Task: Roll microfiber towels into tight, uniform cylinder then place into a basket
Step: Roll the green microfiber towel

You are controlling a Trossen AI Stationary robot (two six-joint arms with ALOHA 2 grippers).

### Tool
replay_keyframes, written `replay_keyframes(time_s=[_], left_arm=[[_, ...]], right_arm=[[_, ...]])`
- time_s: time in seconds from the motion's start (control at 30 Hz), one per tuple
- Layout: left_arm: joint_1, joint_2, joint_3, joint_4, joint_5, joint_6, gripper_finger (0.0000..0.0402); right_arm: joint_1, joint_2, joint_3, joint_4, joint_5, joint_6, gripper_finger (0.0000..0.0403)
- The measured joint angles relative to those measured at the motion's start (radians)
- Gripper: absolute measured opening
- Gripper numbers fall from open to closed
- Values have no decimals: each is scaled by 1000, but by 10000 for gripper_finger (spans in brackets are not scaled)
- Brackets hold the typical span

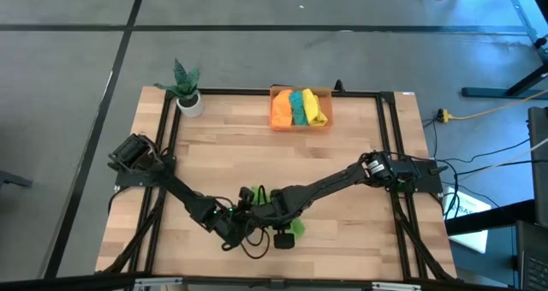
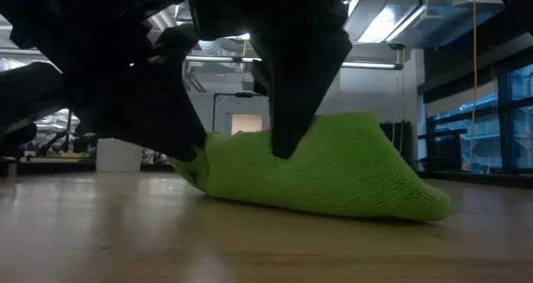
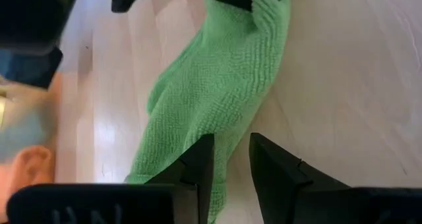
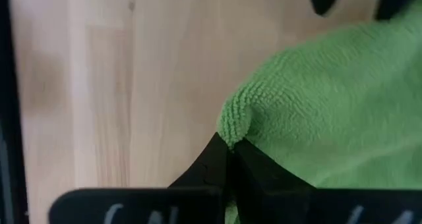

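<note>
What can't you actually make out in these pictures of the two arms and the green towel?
- High view: most of the green towel is covered by both arms.
- Low view: dark arm parts block the towel's upper left; whether it is rolled is unclear.
- Left wrist view: the left gripper has a gap between its fingers; whether they touch the cloth is unclear.
- High view: the basket's towels are too small to judge their rolls.

Looks like robotics lab / open industrial workspace. Wooden tabletop [image 1: 342, 163] inside black metal frame [image 1: 257, 92], grey concrete floor [image 1: 68, 68] with seam lines, cables [image 1: 488, 111] trailing beside rig. Low view: exposed ceiling, strip lights [image 2: 391, 21], big windows [image 2: 491, 121], benches far back.
</note>
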Motion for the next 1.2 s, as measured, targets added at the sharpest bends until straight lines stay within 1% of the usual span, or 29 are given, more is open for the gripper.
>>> replay_keyframes(time_s=[0.23, 0.37, 0.47, 0.7, 0.83, 0.97, 1.07, 1.2], left_arm=[[-24, -10, 0, -11, -3, 16, 88], [-47, -30, 0, -26, -8, 16, 88], [-68, -59, 9, -57, -18, 1, 88], [-142, -164, 36, -238, -40, -115, 88], [-177, -213, 43, -327, -50, -184, 88], [-208, -244, 45, -368, -53, -232, 85], [-230, -249, 45, -365, -53, -243, 84], [-251, -249, 45, -366, -53, -243, 86]], right_arm=[[31, -34, 0, -75, 135, 192, 12], [52, -59, 0, -85, 207, 301, 12], [62, -66, 0, -95, 208, 363, 12], [68, -66, -1, -159, 207, 484, 12], [69, -66, -1, -174, 182, 490, 12], [69, -66, -2, -192, 151, 493, 12], [68, -70, -2, -251, 134, 513, 12], [68, -73, -2, -354, 212, 538, 12]])
